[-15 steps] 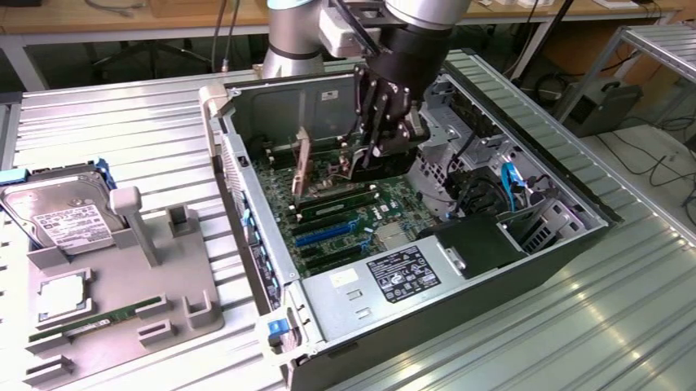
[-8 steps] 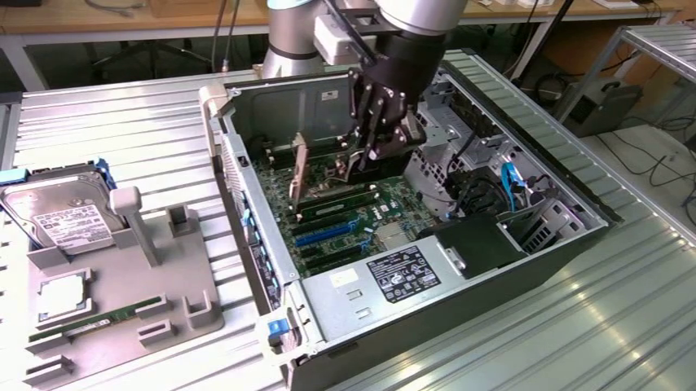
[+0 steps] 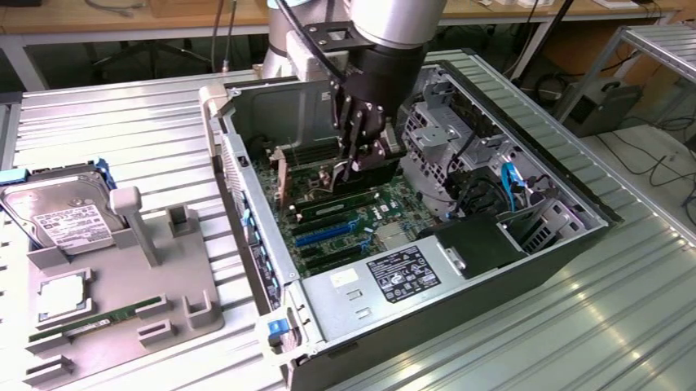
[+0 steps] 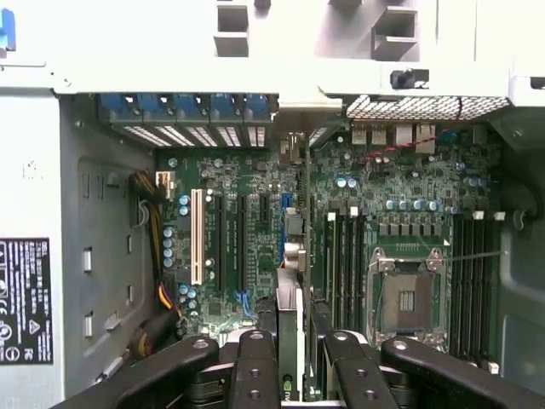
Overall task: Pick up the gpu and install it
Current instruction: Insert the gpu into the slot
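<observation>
The gripper [image 3: 363, 159] reaches down into the open computer case [image 3: 566, 232], its black fingers [image 4: 255, 366] closed on the gpu [image 4: 289, 332], which is held edge-on between them. In the wrist view the card stands upright and thin, running from between the fingers toward the rear wall of the case, directly above the motherboard [image 4: 255, 183]. It lies in line with the expansion slot area, between the white slot [image 4: 197, 237] and the RAM slots [image 4: 345, 264]; whether it is seated cannot be determined. The empty CPU socket [image 4: 407, 300] lies beyond the RAM slots. In the exterior view, a grey parts tray [image 3: 120, 318] sits on the table to the exterior view's left of the case, with a hard drive [image 3: 65, 220] and a RAM stick [image 3: 93, 323] on it.
</observation>
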Action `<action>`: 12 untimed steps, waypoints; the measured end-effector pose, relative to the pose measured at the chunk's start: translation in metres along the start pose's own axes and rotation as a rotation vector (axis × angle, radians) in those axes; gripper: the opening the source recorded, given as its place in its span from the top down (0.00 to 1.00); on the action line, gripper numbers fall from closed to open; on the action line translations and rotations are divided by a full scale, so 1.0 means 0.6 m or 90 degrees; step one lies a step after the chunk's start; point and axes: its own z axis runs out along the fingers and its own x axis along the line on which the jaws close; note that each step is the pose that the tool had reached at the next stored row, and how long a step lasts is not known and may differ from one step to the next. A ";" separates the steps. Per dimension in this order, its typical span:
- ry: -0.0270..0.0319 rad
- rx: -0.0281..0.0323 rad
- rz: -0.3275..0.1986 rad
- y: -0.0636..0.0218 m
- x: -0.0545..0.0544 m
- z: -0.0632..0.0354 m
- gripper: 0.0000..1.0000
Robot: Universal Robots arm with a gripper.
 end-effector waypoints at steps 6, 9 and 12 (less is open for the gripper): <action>0.0001 0.0018 0.000 0.003 0.001 0.017 0.74; 0.0001 0.0018 0.000 0.002 0.001 0.027 0.74; 0.0001 0.0018 0.000 0.002 0.001 0.040 0.74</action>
